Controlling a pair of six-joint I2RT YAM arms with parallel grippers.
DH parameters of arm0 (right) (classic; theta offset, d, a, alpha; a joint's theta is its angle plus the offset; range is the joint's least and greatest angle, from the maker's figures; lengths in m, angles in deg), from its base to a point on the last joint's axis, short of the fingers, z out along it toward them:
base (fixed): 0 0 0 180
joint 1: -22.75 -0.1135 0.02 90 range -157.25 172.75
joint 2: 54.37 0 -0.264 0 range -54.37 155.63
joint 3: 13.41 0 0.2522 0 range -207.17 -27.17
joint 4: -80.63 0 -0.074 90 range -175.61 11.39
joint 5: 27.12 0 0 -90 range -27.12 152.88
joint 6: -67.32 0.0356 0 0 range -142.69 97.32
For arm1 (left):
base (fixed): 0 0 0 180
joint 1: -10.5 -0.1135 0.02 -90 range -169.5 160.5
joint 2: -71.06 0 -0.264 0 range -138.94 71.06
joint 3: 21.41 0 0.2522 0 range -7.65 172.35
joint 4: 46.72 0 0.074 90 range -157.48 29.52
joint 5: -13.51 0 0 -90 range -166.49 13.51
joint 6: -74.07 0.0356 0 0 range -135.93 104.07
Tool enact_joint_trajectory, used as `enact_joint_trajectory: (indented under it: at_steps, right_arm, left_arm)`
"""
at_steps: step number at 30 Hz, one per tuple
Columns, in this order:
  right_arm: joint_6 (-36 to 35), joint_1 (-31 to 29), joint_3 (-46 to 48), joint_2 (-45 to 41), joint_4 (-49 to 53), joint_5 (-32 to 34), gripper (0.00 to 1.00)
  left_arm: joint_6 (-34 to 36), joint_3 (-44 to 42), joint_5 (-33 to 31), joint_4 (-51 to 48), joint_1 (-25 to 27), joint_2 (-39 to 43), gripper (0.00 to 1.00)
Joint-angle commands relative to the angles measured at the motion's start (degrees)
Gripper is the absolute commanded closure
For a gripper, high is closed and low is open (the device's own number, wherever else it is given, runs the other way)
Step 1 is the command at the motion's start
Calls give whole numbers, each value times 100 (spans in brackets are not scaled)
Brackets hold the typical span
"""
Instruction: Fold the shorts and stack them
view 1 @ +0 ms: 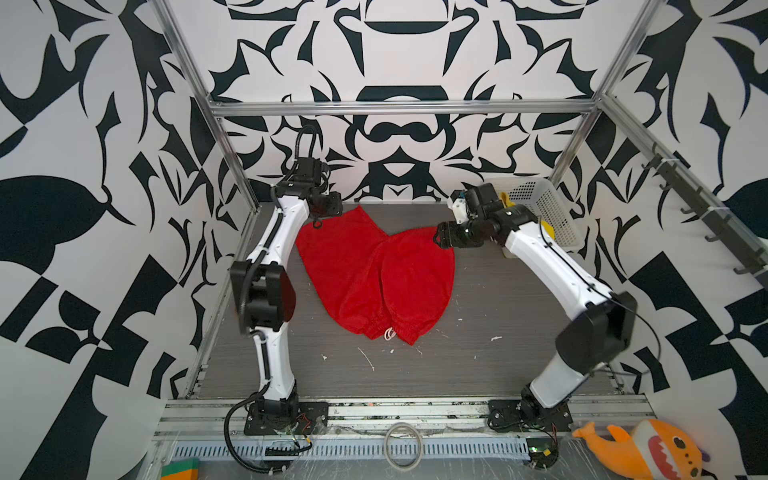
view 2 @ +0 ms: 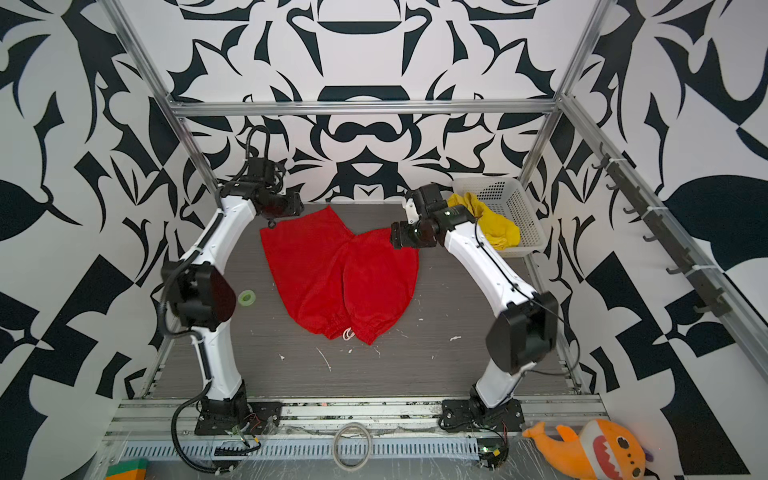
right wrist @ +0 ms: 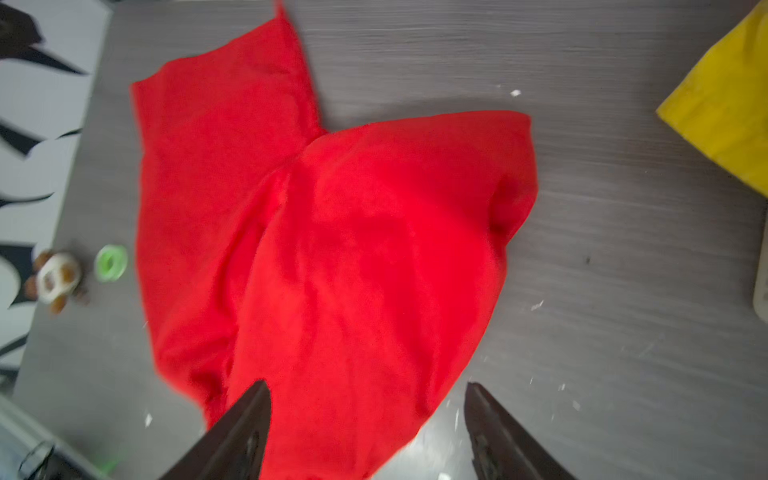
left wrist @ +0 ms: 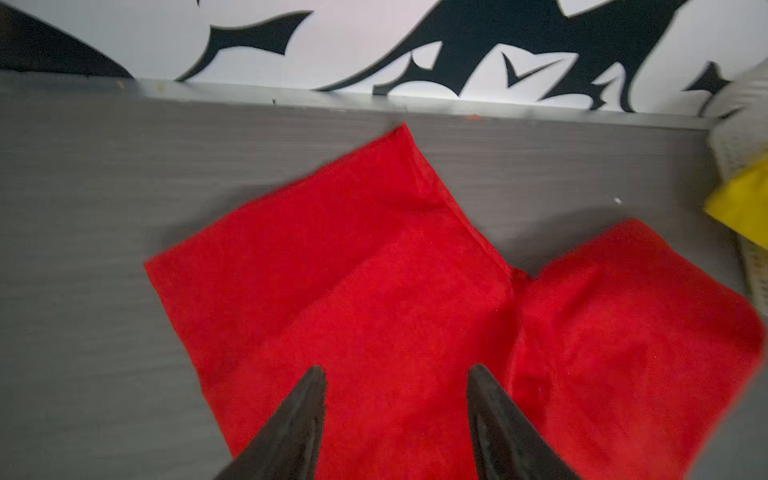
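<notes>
The red shorts [view 1: 374, 278] [view 2: 340, 278] lie spread flat on the grey table, both legs pointing to the back wall. The waistband is nearest the front, with its white drawstring [view 1: 389, 333] showing. My left gripper [view 1: 318, 222] [left wrist: 397, 372] hovers over the far left leg corner, open, with only red fabric [left wrist: 374, 291] below it. My right gripper [view 1: 440, 240] [right wrist: 368, 388] is over the far right leg edge, also open and holding nothing; the red shorts [right wrist: 332, 249] fill its view. The yellow shorts [view 2: 494, 226] [right wrist: 723, 112] hang crumpled out of the basket.
A white perforated basket [view 1: 544, 203] [view 2: 515, 199] stands at the back right corner. A green tape roll [view 2: 247, 297] [right wrist: 111, 262] and a small toy [right wrist: 56, 280] lie at the left edge. An orange plush shark [view 1: 648, 453] lies off the table at the front right. Metal frame rails bound the table.
</notes>
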Motion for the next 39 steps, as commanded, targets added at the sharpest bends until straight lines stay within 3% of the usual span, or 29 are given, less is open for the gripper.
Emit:
enact_joint_trajectory:
  at_steps: [1,7,13,16,22,32,36,39]
  right_arm:
    - [909,-572,1167,-867,-529,-143,23]
    - [2637,-1624,3519,-1714,-2198,6,23]
    - [3413,-2399,4328,-1291,-2664,291,22]
    - [3462,-2569,4516,-1036,-3032,319,22]
    - [3033,-2795,4462,-643,-3181,295,20]
    - [2743,-2857,4388,-142,-3137,916,20]
    - [2609,-2857,4424,-19,-3314,1131,30]
    - [2575,-2851,4462,110,-3459,1235,45]
  left_arm:
    - [-68,-1361,702,680,261,1365,42]
    - [129,-3765,460,768,1370,2955,43]
    - [-1281,-5443,210,892,2291,3450,46]
    - [-1682,-5960,39,1081,2708,3443,45]
    - [-1706,-6222,291,1421,2985,2960,43]
    - [-1674,-6182,-160,1488,3134,2094,38]
    - [-1708,-6167,-417,1481,3196,1806,40]
    - [-1803,-6194,-591,1352,3205,1672,50]
